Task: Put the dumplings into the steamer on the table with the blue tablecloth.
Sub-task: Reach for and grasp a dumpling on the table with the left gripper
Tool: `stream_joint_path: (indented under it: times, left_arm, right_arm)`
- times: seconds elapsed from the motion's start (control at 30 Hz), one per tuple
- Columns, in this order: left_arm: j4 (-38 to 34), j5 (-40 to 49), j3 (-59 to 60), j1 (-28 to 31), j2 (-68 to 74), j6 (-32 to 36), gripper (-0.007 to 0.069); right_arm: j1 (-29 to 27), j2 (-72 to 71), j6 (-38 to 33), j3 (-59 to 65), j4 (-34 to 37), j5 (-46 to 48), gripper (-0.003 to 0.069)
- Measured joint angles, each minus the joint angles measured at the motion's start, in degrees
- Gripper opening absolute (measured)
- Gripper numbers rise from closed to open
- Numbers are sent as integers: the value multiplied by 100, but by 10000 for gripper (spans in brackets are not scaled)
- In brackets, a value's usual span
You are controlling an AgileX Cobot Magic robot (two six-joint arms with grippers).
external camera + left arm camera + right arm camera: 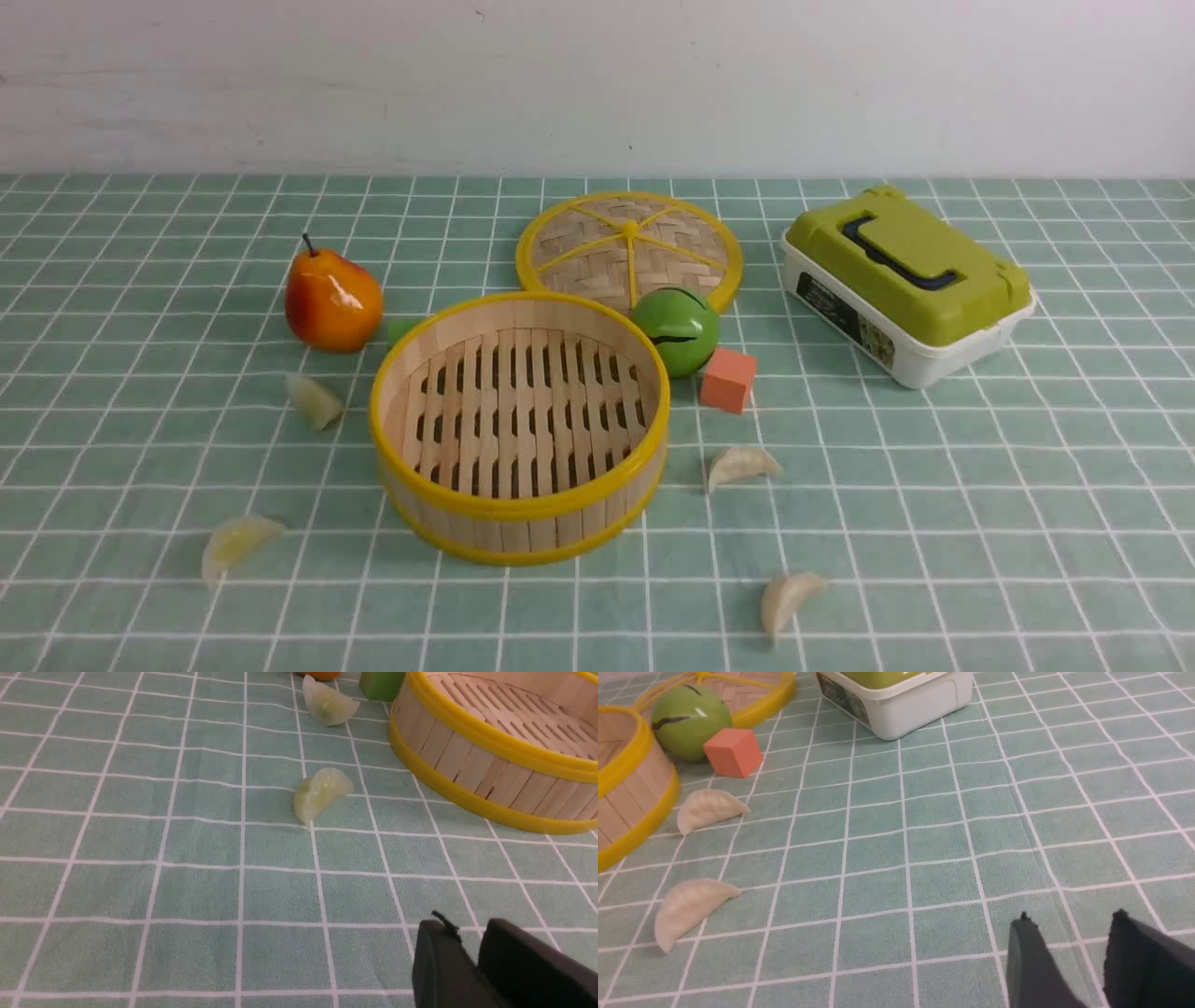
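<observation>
The steamer [518, 509] stands empty in the middle of the blue tablecloth [934, 485]. Four dumplings lie on the cloth around it: two to its left [315, 401] [238, 543] and two to its right [740, 464] [789, 599]. No gripper shows in the front view. In the left wrist view my left gripper [467, 933] is empty, its tips a little apart, well short of the nearer dumpling [322, 794] and the steamer wall [467, 760]. In the right wrist view my right gripper [1070, 921] is open and empty, far from two dumplings [710, 809] [689, 907].
A pear [331, 301] stands left of the steamer. Behind the steamer lie its flat woven lid [625, 245], a green ball [677, 329] and an orange cube [728, 380]. A white box with a green lid [910, 285] sits at the back right. A wall closes the far side.
</observation>
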Motion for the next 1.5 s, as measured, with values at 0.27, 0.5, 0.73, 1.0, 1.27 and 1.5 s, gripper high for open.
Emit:
stream_joint_path:
  times: [0.27, 0.5, 0.73, 1.0, 1.27, 1.5]
  left_arm:
    - [0, 0, 0, 0, 0, 0, 133]
    - [0, 0, 0, 0, 0, 0, 143]
    - [0, 0, 0, 0, 0, 0, 148]
    - [0, -5, 0, 0, 0, 0, 154]
    - [-47, -207, 0, 0, 0, -5, 164]
    - [-78, -1922, 0, 0, 0, -5, 166]
  right_arm:
    - [0, 0, 0, 0, -5, 0, 240]
    - [0, 0, 0, 0, 0, 0, 240]
    - [0, 0, 0, 0, 0, 0, 240]
    - [0, 0, 0, 0, 0, 0, 240]
    - [0, 0, 0, 0, 0, -87, 240]
    - [0, 0, -5, 62, -12, -1405, 240]
